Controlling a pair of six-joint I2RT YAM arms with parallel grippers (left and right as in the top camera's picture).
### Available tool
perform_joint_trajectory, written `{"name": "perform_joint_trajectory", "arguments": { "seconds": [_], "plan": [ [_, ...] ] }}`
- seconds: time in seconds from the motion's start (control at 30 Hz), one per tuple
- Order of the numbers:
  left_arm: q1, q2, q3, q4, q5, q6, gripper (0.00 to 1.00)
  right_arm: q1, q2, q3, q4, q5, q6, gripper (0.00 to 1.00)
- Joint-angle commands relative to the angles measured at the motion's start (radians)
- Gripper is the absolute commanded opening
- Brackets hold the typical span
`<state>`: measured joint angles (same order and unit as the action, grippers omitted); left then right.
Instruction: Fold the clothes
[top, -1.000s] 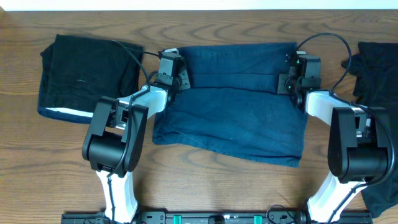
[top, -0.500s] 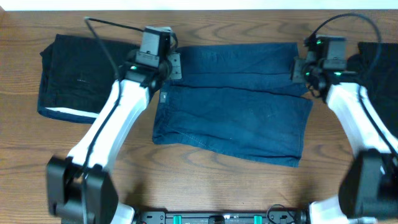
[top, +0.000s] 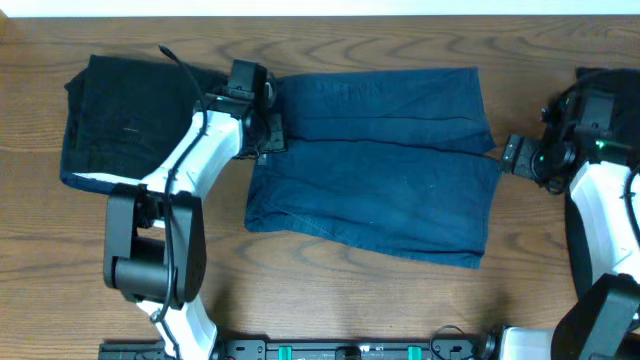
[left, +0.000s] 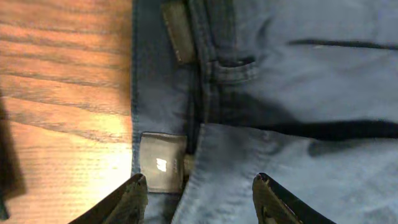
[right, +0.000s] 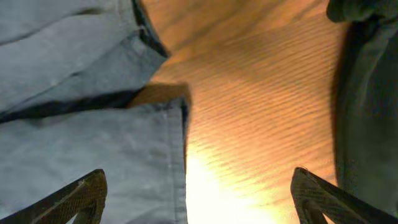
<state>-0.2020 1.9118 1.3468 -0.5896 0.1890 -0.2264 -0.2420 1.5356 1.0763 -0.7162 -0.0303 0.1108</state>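
The navy cloth lies doubled mid-frame, with the left gripper over its left edge and the right gripper beside its right edge, both open and empty, seemingly poised for the next fold.

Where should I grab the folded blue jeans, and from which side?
Grip the jeans at the waistband edge on the left, coming straight down from above. They lie flat on the table, so that thick, layered edge looks easiest to pinch.

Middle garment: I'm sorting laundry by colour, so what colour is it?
The garment is navy blue, like denim; the overhead view shows it best.
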Motion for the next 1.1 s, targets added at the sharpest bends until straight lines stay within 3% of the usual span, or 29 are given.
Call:
{"name": "perform_joint_trajectory", "arguments": {
  "seconds": [0.0, 0.9, 0.97, 1.07],
  "plan": [
    [0.024, 0.013, -0.004, 0.009, 0.103, 0.016, 0.56, -0.008, 0.004, -0.065, 0.06, -0.008, 0.008, 0.95],
    [0.028, 0.047, -0.053, -0.037, 0.2, 0.016, 0.55, -0.008, 0.005, -0.096, 0.111, -0.008, 0.008, 0.95],
    [0.028, 0.047, -0.065, -0.034, 0.2, 0.016, 0.43, -0.008, 0.005, -0.096, 0.111, -0.008, 0.008, 0.95],
    [0.028, 0.047, -0.07, -0.048, 0.2, 0.016, 0.15, -0.008, 0.005, -0.096, 0.112, -0.008, 0.008, 0.95]
  ]
}}
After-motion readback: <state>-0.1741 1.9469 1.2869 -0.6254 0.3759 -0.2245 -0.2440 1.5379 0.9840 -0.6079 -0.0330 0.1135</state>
